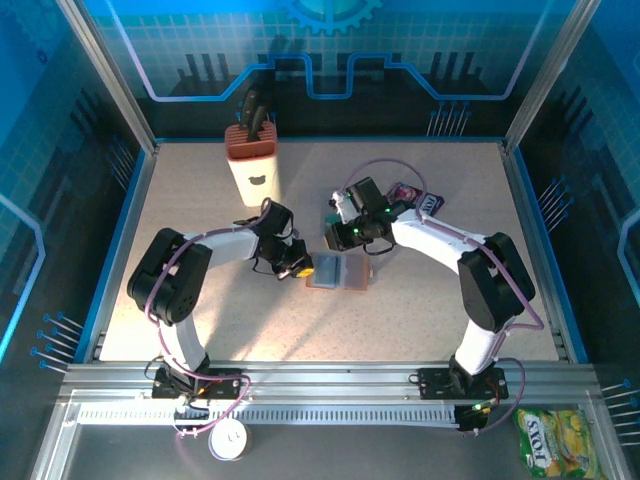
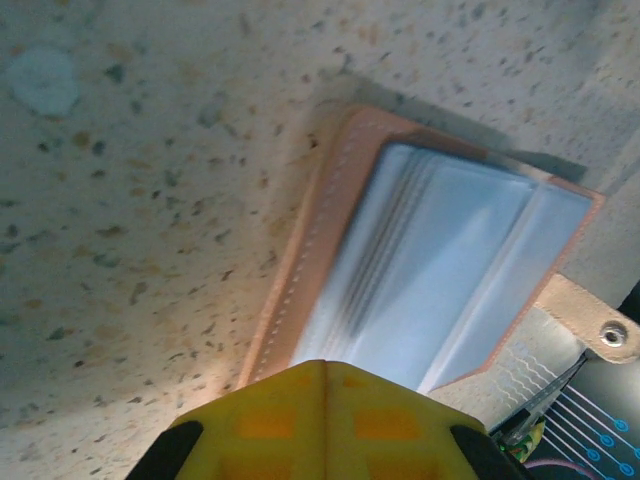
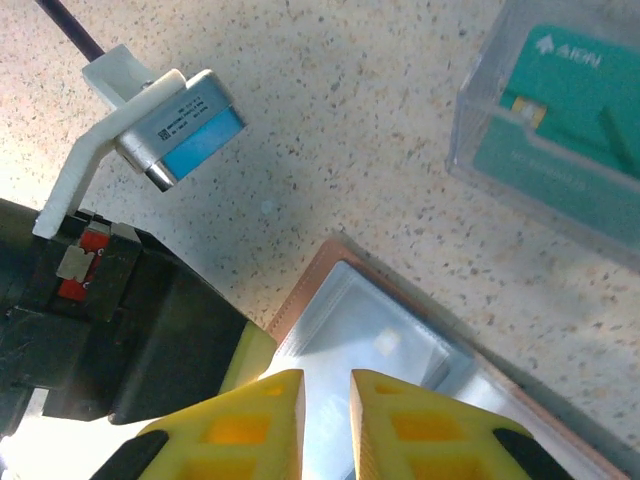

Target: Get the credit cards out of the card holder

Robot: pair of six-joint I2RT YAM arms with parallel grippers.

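Speckled table (image 1: pixel 420 320), teal card (image 3: pixel 560 120), blurred lettering

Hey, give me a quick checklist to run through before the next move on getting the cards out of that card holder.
1. Card holder lying open, inside facing up: ok.
2. Left pincer shut, at the holder's edge: ok.
3. Right pincer over the clear sleeves, jaws a narrow gap apart: ok.
4. A card caught between the right jaws: no.
5. Teal card in a clear cover, lying apart from the holder: ok.
6. Cards left inside the sleeves: cannot tell.
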